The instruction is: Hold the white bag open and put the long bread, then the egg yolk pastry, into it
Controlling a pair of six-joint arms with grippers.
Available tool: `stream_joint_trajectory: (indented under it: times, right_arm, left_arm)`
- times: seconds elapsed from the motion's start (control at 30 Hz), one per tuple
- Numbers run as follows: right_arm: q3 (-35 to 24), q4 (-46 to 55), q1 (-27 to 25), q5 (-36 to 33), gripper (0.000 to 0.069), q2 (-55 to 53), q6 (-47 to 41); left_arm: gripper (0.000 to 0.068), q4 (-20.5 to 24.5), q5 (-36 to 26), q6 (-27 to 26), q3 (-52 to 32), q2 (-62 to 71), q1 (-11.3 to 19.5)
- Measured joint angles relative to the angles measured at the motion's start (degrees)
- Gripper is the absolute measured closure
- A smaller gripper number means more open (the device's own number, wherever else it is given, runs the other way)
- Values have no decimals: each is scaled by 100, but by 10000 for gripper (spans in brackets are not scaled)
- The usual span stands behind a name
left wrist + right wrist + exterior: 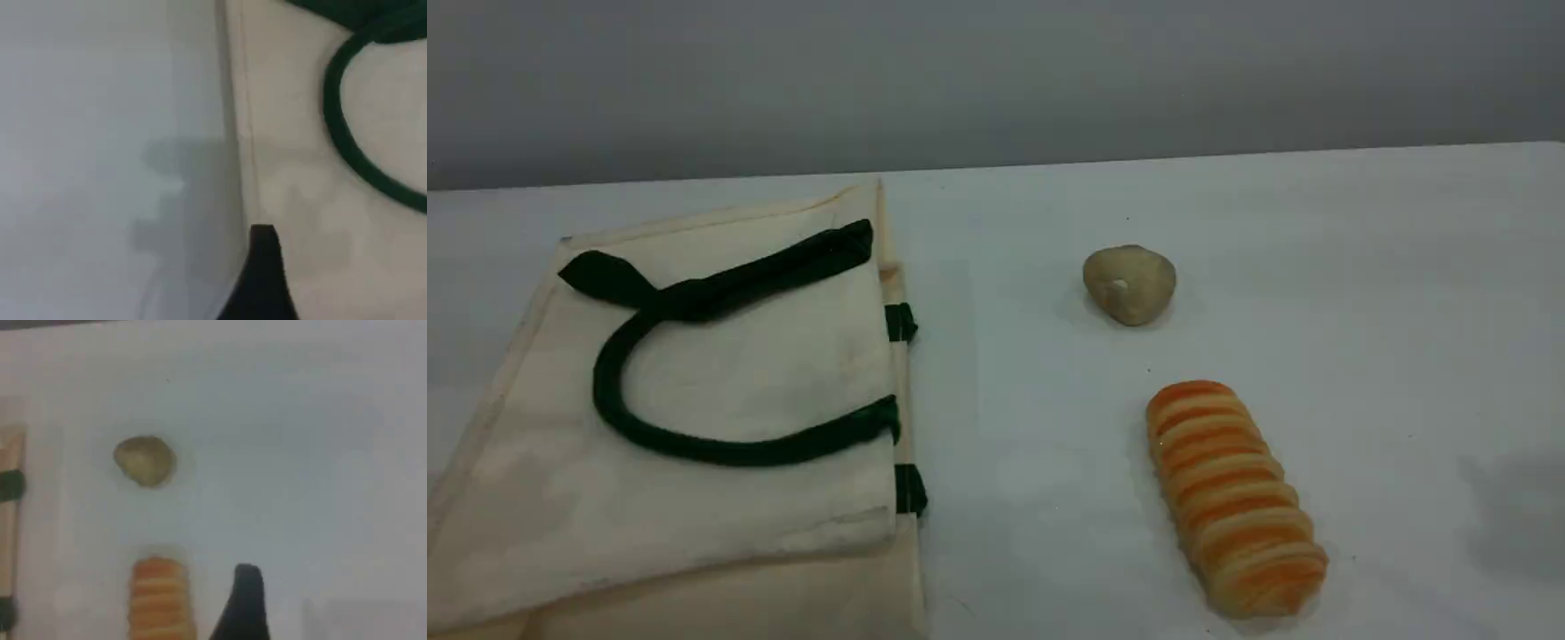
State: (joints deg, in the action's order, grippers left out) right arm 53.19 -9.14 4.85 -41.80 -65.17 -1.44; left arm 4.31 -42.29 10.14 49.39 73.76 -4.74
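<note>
cream white bag (694, 373), orange-striped long bread (1234, 498), beige egg yolk pastry (1129, 284)

Bare table (1014, 427) between white bag (738, 373) and long bread (1232, 498)

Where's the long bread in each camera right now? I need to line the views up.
Scene view: long bread lower right, below the egg yolk pastry.
Left wrist view: not in it; the white bag fills the right side.
Right wrist view: bottom edge, left of centre, partly cut off.
Shared landmark: the white bag, left in the scene and at the right wrist view's left edge.
</note>
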Motion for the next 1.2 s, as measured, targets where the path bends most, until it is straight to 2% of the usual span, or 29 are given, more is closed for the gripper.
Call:
stream_joint_trajectory:
  times: [0.33,0.53,0.77,1.03,1.2]
  right_arm:
    - [172,-576,0,390,103,-1014,455]
    - [172,-953,22,587,103,-1452,891]
    - [172,-1241,35,819,103,-1793,1332]
    - [214,-1279,35,889,103,-1830,1356]
    - [214,-1279,35,883,103,-1830,1356]
  left_arm:
    - [144,-39,722,407,0,1399,0]
    - [144,-148,1190,412,17,2031,0]
    - [144,-173,1273,406,442,2721,0]
    - [144,-341,1333,387,821,3392,0]
    - [144,-341,1594,370,851,3693,0]
